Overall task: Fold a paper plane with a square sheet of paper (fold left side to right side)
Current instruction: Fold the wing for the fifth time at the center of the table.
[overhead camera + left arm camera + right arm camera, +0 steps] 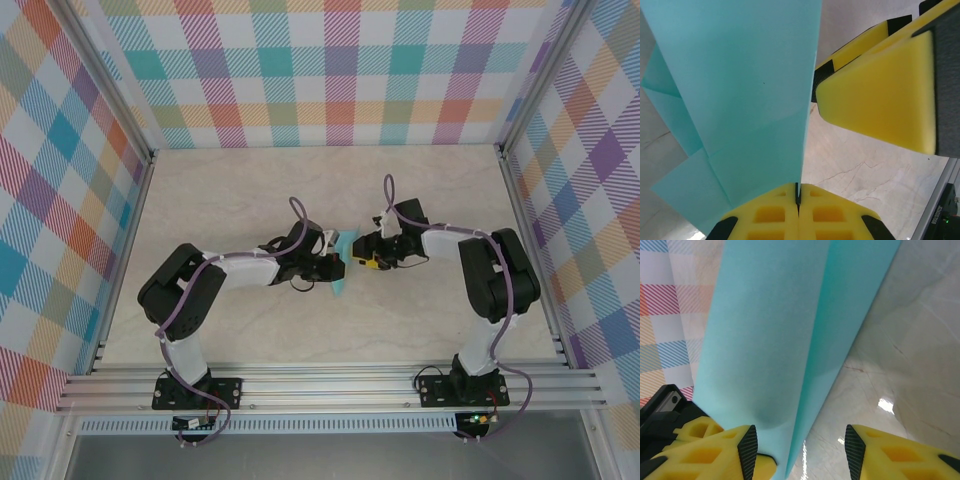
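Paper plane (750, 90) pinched in left pincer (797, 197); right pincer (799, 445) spread around it.

The left arm (230, 268) and right arm (480, 262) bend at the elbow and reach inward, their wrists almost meeting tip to tip. The left pincer (797, 197) is clamped tight on the paper plane (755, 100); the right pincer (800, 442) has its fingers spread apart.
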You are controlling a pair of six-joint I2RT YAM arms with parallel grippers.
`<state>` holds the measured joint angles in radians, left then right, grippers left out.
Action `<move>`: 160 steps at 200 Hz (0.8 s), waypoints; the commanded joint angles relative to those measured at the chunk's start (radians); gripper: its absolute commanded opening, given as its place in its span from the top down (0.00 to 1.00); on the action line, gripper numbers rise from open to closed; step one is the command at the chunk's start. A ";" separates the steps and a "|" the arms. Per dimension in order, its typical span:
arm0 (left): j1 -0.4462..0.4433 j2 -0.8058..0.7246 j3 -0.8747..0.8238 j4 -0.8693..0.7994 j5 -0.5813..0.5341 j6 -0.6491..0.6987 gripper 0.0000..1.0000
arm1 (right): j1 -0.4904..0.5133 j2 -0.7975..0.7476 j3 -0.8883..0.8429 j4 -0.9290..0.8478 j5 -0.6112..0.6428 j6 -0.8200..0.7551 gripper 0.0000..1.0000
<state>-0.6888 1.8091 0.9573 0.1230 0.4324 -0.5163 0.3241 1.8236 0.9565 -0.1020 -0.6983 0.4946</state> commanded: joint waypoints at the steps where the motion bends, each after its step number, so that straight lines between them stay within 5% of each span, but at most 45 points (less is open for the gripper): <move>1: 0.027 0.018 -0.025 0.073 0.046 -0.049 1.00 | 0.009 0.023 0.028 0.047 -0.008 0.025 0.49; 160: 0.083 0.093 -0.063 0.201 0.126 -0.147 1.00 | 0.057 0.158 0.158 -0.061 0.064 0.038 0.61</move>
<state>-0.6285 1.8885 0.9184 0.2771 0.5385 -0.6430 0.3698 1.9617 1.0832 -0.1177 -0.6544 0.5285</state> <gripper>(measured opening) 0.033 0.399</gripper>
